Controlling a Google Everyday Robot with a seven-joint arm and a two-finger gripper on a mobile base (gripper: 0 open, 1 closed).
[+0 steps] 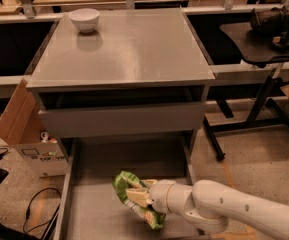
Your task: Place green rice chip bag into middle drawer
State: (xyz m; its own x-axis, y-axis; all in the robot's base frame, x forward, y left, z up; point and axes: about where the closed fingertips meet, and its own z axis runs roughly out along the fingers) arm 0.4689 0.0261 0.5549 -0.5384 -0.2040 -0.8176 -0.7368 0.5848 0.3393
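The green rice chip bag [128, 191] is bright green with tan chip pictures and hangs crumpled low over the middle drawer [91, 209], a wide grey tray pulled out from the cabinet. My gripper [146, 200] comes in from the right on a white arm and is shut on the green rice chip bag, its fingers in plain view, pinching the bag. The bag sits near the middle of the tray, close to its flat bottom; whether it touches the bottom cannot be told.
A white bowl [84, 19] stands at the back left of the grey cabinet top [134, 49]. A plain grey drawer front [121, 119] is above the open tray. A cardboard box [21, 121] stands to the left, a black stand [264, 39] at the right.
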